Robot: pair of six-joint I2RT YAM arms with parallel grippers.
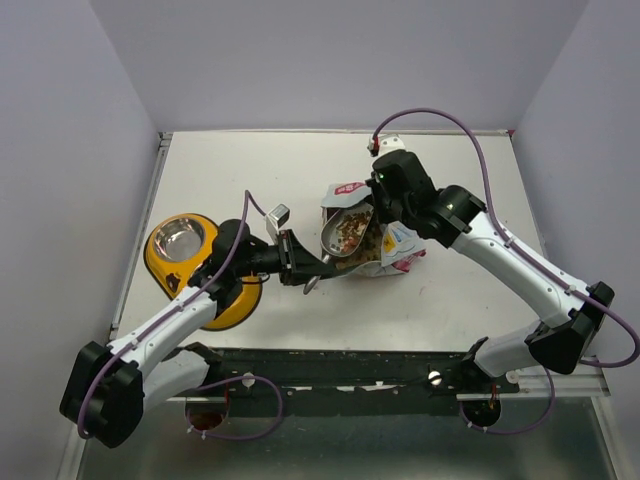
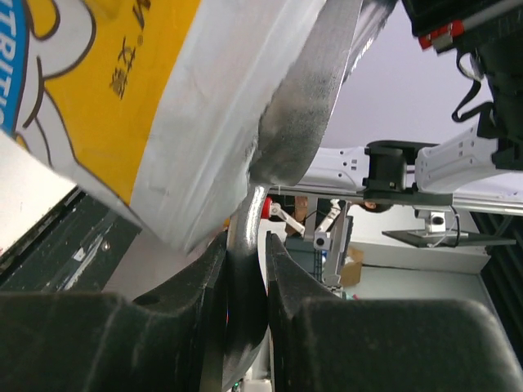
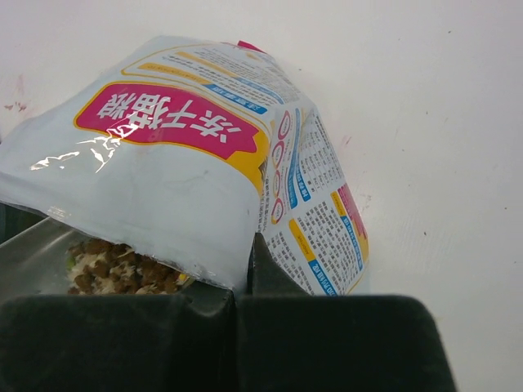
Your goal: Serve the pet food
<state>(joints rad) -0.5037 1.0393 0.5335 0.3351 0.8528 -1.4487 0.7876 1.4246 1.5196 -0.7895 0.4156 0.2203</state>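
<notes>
Top external view gives us a pale, matte table point(image 1: 250, 170) boxed in by plain lavender-grey walls point(image 1: 330, 60), with a dark rail point(image 1: 330, 362) along its near edge. Right of the middle lies a glossy, crinkled bag point(image 1: 403, 243), printed in white, pink and yellow, its mouth facing up. The pet food point(image 1: 352, 232), small brown pellets, shows in that mouth, where the silver metal scoop point(image 1: 340, 240) sits; we cannot tell how much of it lies in the scoop and how much in the bag. The left gripper point(image 1: 305, 265) is closed tight on the scoop's thin handle, and its wrist view shows the dull curved underside of the bowl pressed against the bag's yellow and white side. The right gripper point(image 1: 385, 205) pinches the bag's upper lip from the far side, and its wrist view shows the film draped over the kibble. At the left stands a round yellow feeder point(image 1: 155, 262) with a shiny steel bowl point(image 1: 180, 237); the left arm covers its near half. Purple cables point(image 1: 440, 115) loop over both arms.
</notes>
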